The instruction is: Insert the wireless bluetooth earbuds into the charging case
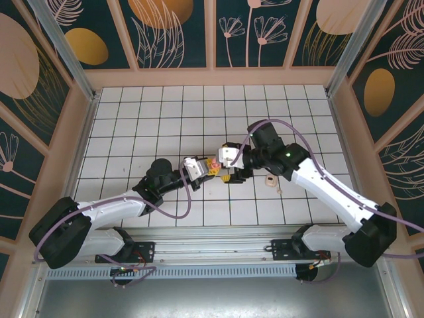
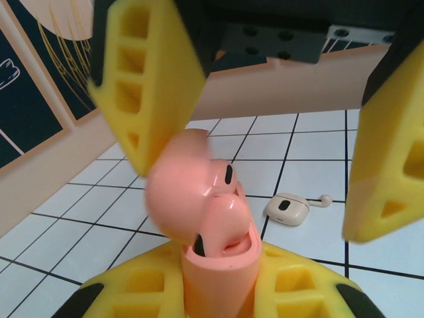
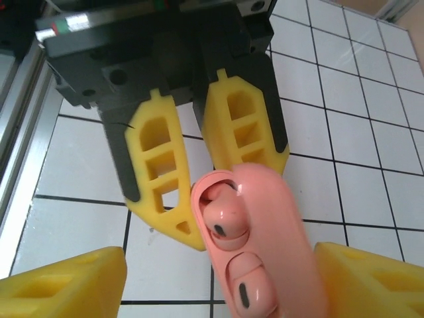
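My left gripper (image 2: 218, 295): clamped on lower body of charging case (image 3: 298, 238); lid hinged open. My right gripper (image 3: 218, 271): spread wide, empty, one finger either side of case. Earbuds (image 3: 225, 222): both in case wells; I cannot tell seating depth.

Risks:
- My right finger knocks lid; case twists in left grip, bud spills.
- Bud sits proud; lid jams on closing.

Count: pink earbuds 2; pink case 1; beige objects 2, on tiles, apart from case.
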